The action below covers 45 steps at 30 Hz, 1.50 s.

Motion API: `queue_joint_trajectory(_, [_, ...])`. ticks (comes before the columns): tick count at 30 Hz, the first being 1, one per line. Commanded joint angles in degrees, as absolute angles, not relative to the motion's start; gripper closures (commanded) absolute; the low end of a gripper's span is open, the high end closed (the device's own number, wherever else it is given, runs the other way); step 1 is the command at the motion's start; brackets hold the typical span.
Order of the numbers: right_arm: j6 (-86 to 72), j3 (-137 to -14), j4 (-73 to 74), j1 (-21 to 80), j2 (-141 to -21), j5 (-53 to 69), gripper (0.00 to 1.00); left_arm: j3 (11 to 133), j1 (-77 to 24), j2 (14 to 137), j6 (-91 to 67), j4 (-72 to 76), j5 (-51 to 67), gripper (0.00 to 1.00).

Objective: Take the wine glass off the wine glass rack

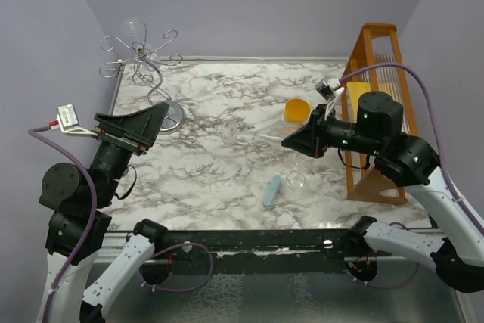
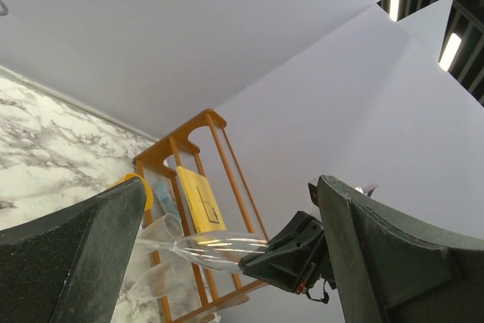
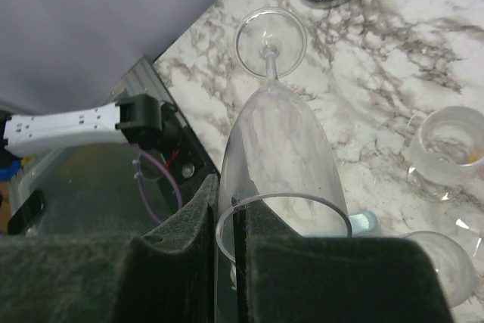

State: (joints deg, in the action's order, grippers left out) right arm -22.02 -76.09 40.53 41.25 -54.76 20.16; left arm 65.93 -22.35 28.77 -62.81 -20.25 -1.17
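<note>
Marble table, wine glass above centre

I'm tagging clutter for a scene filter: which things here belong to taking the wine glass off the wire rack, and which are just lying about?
Job in hand:
- wine glass, pinched at its rim by the right gripper
- wine glass rack

Lying about:
- orange wooden rack
- orange cup
- blue stick
- clear tumbler

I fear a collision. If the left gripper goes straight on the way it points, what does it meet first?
Probably the wine glass held by the right gripper; depth is unclear.
</note>
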Motion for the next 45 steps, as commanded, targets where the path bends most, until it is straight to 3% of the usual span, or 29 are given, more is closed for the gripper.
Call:
queue_joint_trajectory(1, [-16.8,-79.3,46.3,41.3,-57.0,32.1,0.99,67.0,-22.2,29.0,-61.8,-22.4,-2.9,0.02])
queue_joint_trajectory(11, [-13.6,-82.6,55.8,41.3,-65.9,33.1,0.99,67.0,-22.2,28.6,-61.5,-23.6,-3.3,0.02])
queue_joint_trajectory(36, [-14.3,-98.6,74.0,47.8,-92.7,3.1,0.99,68.5,-22.2,28.7,-60.1,-25.4,-4.4,0.02])
queue_joint_trajectory(45, [-12.9,-101.1,74.6,49.7,-97.5,0.8,0.99,67.6,-22.2,28.3,-60.5,-25.5,-4.3,0.02])
